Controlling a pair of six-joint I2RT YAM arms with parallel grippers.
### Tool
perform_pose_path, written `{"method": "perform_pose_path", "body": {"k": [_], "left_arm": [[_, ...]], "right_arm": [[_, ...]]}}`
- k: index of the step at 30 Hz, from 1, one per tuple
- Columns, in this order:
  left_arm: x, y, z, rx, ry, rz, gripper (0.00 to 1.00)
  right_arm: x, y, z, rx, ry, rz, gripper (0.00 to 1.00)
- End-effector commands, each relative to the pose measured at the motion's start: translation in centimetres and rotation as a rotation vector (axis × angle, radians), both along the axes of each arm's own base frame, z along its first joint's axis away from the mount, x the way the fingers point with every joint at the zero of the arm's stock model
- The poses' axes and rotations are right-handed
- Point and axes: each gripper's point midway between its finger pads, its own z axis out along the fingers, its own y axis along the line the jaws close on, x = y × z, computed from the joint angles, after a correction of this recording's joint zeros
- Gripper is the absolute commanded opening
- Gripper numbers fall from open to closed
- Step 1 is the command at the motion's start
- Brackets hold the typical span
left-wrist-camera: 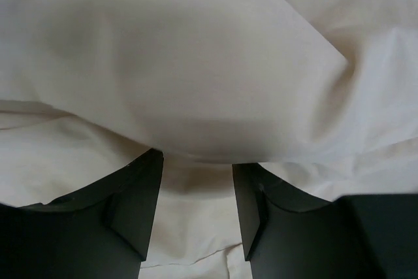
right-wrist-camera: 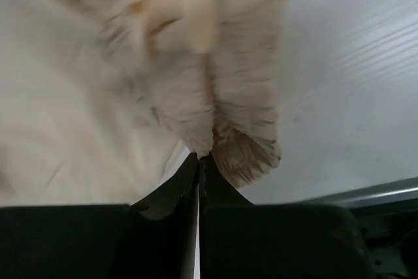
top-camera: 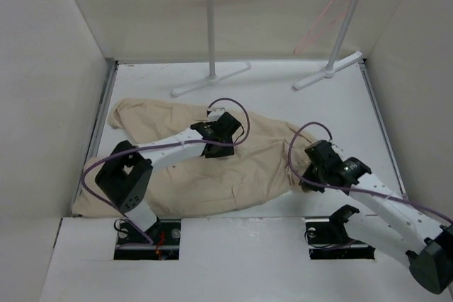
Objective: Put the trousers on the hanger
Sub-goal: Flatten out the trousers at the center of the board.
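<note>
the trousers [top-camera: 262,160] lie flat on the table [top-camera: 269,83]. their long way runs from 8 o'clock to 3 o'clock in the top view. there is one pair of trousers, one hanger [top-camera: 324,18], one rack [top-camera: 210,26] and two arms.

the left gripper [top-camera: 225,126] is over the middle of the trousers. in its own view its jaws are open about half way. a soft fold of cloth sits just in front of them at 12 o'clock, and they hold nothing.

the right gripper [top-camera: 310,175] is at the 3 o'clock end of the trousers. its jaws are shut tight and they pinch a crinkly edge of the cloth.

the pink hanger hangs from the rack bar, up at 1 o'clock, well apart from the trousers. the right arm is nearer to it. the trousers are not on it yet, so the cloth likely has to be lifted and carried toward 1 o'clock.
</note>
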Motion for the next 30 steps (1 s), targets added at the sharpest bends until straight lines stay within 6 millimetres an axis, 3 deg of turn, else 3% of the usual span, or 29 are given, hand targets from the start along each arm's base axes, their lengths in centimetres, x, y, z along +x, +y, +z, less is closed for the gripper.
{"method": "perform_pose_path", "body": {"k": [1,4,6,7,9,11,12,14,17,22,25,27,28,30], "left_arm": [[1.4,1.5,6.3,-0.066,-0.137,0.049,0.44],[0.7,1.8,9.6,-0.09,-0.173,0.026,0.44],[0.2,2.7,10.7,-0.075,-0.179,0.021,0.44],[0.0,3.3,11.0,-0.068,-0.176,0.031,0.44],[0.1,5.1,11.2,-0.049,-0.176,0.06,0.44],[0.5,6.7,11.3,-0.033,-0.174,0.086,0.44],[0.6,7.2,11.3,-0.025,-0.171,0.095,0.44],[0.7,8.1,11.7,-0.013,-0.172,0.112,0.44],[1.0,8.5,12.5,-0.018,-0.187,0.124,0.44],[0.5,6.6,12.6,-0.019,-0.176,0.066,0.45],[-0.3,4.8,11.9,-0.031,-0.159,0.018,0.45],[-1.5,3.5,11.3,-0.046,-0.134,-0.022,0.45],[-2.2,2.8,11.1,-0.058,-0.12,-0.044,0.45],[-3.9,1.8,10.3,-0.071,-0.084,-0.092,0.46]], "right_arm": [[-1.6,5.4,5.3,0.264,-0.055,0.102,0.04],[-1.5,6.4,11.2,0.365,-0.155,0.135,0.06],[-1.8,6.5,12.9,0.406,-0.178,0.138,0.07],[-2.4,6.7,12.3,0.423,-0.148,0.147,0.09],[-4.8,7.3,8.7,0.425,-0.015,0.194,0.14],[-7.8,7.4,5.3,0.384,0.101,0.26,0.36],[-8.8,7.3,4.6,0.365,0.118,0.294,0.49],[-9.4,6.9,4.6,0.325,0.103,0.333,0.65],[-6.6,5.0,7.4,0.259,-0.043,0.306,0.79],[0.2,1.5,10.9,0.239,-0.266,0.098,0.78],[4.3,-2.1,9.0,0.173,-0.325,-0.084,0.58],[6.1,-5.2,6.6,0.104,-0.309,-0.21,0.31],[6.8,-6.5,5.8,0.082,-0.309,-0.259,0.27],[8.0,-8.0,4.7,0.054,-0.308,-0.309,0.3]]}}
